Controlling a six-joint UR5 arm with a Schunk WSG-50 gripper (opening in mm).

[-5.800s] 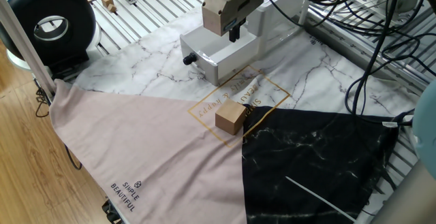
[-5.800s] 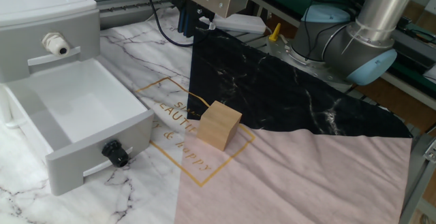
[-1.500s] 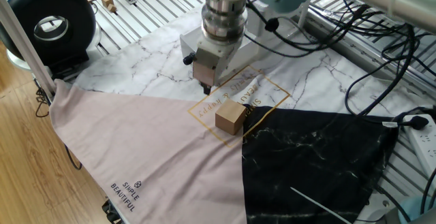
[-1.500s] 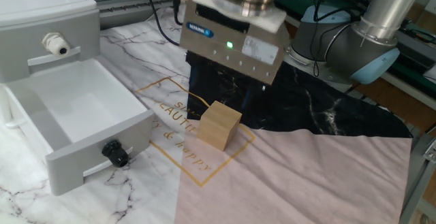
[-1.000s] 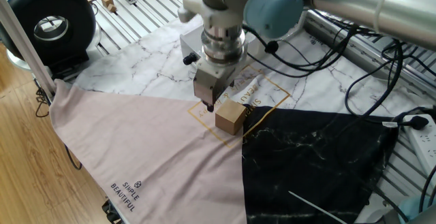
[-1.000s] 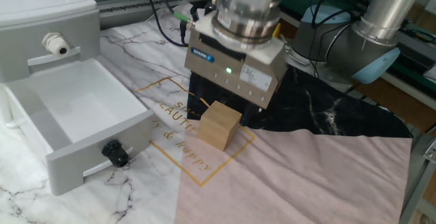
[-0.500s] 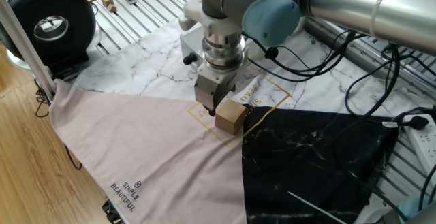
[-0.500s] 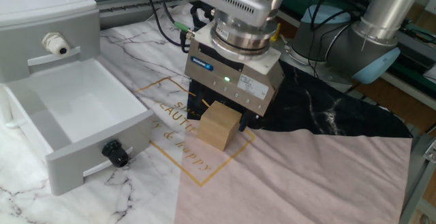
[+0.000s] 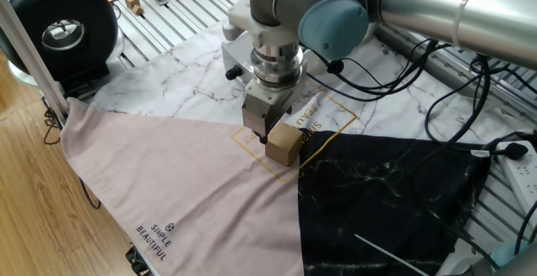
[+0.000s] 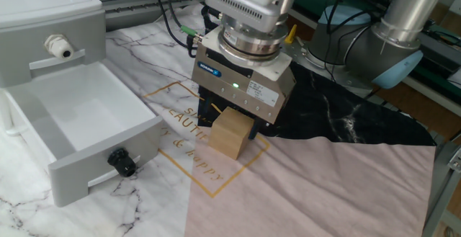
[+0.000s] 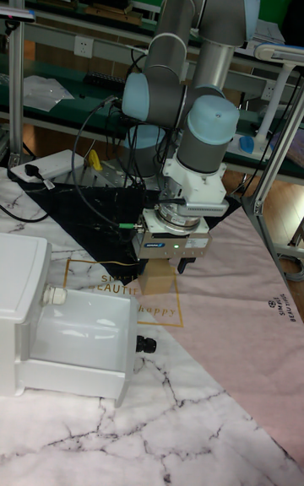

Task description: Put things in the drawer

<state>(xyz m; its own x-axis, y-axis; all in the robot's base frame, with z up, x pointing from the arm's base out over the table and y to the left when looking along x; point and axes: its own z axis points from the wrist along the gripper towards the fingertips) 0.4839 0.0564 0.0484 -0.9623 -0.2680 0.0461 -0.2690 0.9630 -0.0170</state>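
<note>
Jaws spread open, the gripper (image 10: 232, 125) hangs low over the tan cube (image 10: 230, 134), which sits on the cloth-covered tabletop (image 10: 302, 186) near the open white drawer (image 10: 86, 132). The fingers appear to straddle the cube's top, though contact cannot be told. Closing off-centre could twist or tip the cube; descending further could press it into the loose cloth and drag it.

- I work in a robotics lab or workshop.
- My table (image 9: 168, 24) is slotted aluminium framing, draped with a printed cloth (image 9: 168, 184).
- Black cables (image 9: 470, 24) trail everywhere.
- A power strip (image 11: 46, 167) and cluttered workbenches (image 11: 76, 13) stand behind me.
</note>
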